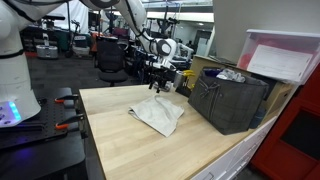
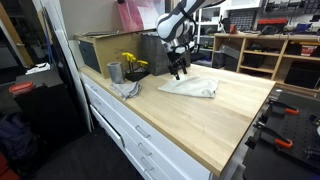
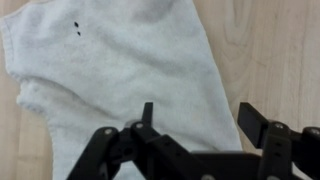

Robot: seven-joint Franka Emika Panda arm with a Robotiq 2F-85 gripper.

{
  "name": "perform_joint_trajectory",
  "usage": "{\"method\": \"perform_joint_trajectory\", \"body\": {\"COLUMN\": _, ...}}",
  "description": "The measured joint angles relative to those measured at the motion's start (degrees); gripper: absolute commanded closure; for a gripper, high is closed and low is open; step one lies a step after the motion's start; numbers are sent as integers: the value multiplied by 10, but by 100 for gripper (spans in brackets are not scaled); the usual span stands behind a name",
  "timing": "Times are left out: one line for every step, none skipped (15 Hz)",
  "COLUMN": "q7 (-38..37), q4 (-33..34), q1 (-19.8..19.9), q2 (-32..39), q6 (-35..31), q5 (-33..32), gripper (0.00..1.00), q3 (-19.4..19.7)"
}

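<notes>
A light grey cloth [image 1: 158,114] lies crumpled flat on the wooden table [image 1: 120,140]; it also shows in the other exterior view as the cloth [image 2: 189,87] and fills the wrist view as the cloth [image 3: 110,70]. My gripper [image 1: 157,84] hangs just above the cloth's far edge, seen too as the gripper [image 2: 178,70]. In the wrist view the gripper [image 3: 198,118] stands open, fingers wide apart, nothing between them. One finger is over the cloth, the other over bare wood.
A dark fabric bin [image 1: 228,100] stands at the table's side, with a white-lidded box [image 1: 285,55] behind it. In an exterior view a metal cup [image 2: 114,72], a yellow item [image 2: 131,62] and a small grey rag [image 2: 127,90] sit near the table's edge.
</notes>
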State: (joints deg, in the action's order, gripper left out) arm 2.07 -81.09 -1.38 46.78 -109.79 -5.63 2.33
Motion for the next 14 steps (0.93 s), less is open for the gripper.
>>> {"method": "perform_joint_trajectory", "body": {"q7": 23, "q4": -28, "q1": 10, "q2": -10, "q6": 3, "q5": -1, "gripper": 0, "q3": 0}}
{"method": "perform_joint_trajectory", "body": {"q7": 47, "q4": -56, "q1": 18, "q2": -19, "q6": 4, "q5": -3, "gripper": 0, "q3": 0}}
{"method": "perform_joint_trajectory", "body": {"q7": 70, "q4": -84, "q1": 26, "q2": -26, "q6": 4, "q5": -5, "gripper": 0, "q3": 0}}
{"method": "perform_joint_trajectory", "body": {"q7": 91, "q4": -109, "q1": 33, "q2": -31, "q6": 4, "q5": -8, "gripper": 0, "q3": -1}}
{"method": "perform_joint_trajectory", "body": {"q7": 108, "q4": -132, "q1": 38, "q2": -36, "q6": 4, "q5": -11, "gripper": 0, "q3": -1}}
{"method": "perform_joint_trajectory", "body": {"q7": 121, "q4": -153, "q1": 41, "q2": -39, "q6": 3, "q5": -17, "gripper": 0, "q3": -1}}
{"method": "perform_joint_trajectory", "body": {"q7": 129, "q4": -173, "q1": 43, "q2": -42, "q6": 3, "q5": -24, "gripper": 0, "q3": -1}}
{"method": "perform_joint_trajectory", "body": {"q7": 135, "q4": -189, "q1": 43, "q2": -43, "q6": 2, "q5": -30, "gripper": 0, "q3": -1}}
{"method": "perform_joint_trajectory", "body": {"q7": 135, "q4": -205, "q1": 43, "q2": -43, "q6": 1, "q5": -36, "gripper": 20, "q3": -1}}
{"method": "perform_joint_trajectory", "body": {"q7": 135, "q4": -219, "q1": 41, "q2": -43, "q6": -2, "q5": -40, "gripper": 28, "q3": -3}}
{"method": "perform_joint_trajectory", "body": {"q7": 134, "q4": -233, "q1": 39, "q2": -43, "q6": -7, "q5": -45, "gripper": 34, "q3": -5}}
{"method": "perform_joint_trajectory", "body": {"q7": 132, "q4": -244, "q1": 35, "q2": -43, "q6": -13, "q5": -47, "gripper": 41, "q3": -7}}
{"method": "perform_joint_trajectory", "body": {"q7": 131, "q4": -254, "q1": 31, "q2": -43, "q6": -20, "q5": -48, "gripper": 51, "q3": -9}}
{"method": "perform_joint_trajectory", "body": {"q7": 130, "q4": -260, "q1": 29, "q2": -43, "q6": -25, "q5": -48, "gripper": 57, "q3": -11}}
